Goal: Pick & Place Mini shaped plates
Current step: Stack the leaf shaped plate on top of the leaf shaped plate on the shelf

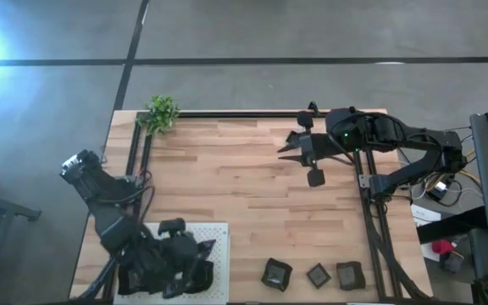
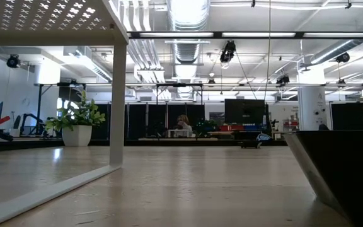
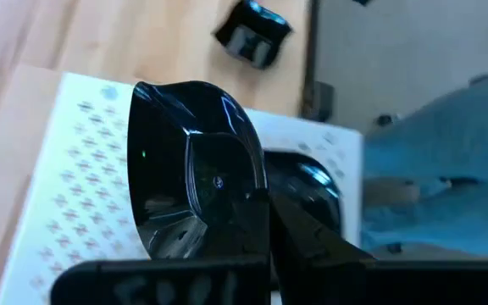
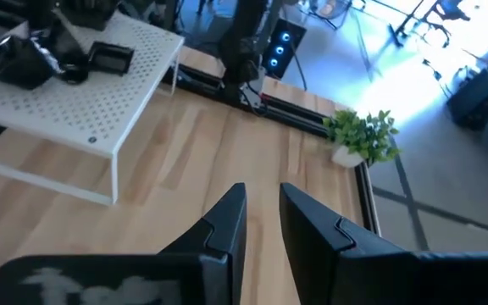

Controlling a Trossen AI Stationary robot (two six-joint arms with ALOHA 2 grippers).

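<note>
Below, left gripper (image 3: pixel 265 246): jaws closed, clamping glossy black mini plate (image 3: pixel 195 182) over white perforated board (image 3: pixel 74 169)
Right gripper (image 4: pixel 263 222): narrowly parted, empty

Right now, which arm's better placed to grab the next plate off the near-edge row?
Probably right. The right gripper holds nothing, fingers slightly apart, above bare wood on the side of the three plates along the near edge. The left gripper is shut on a plate over the white perforated board.

Grey concrete floor (image 1: pixel 58 127), ceiling ducts (image 2: pixel 188 16) w/ lights.
</note>
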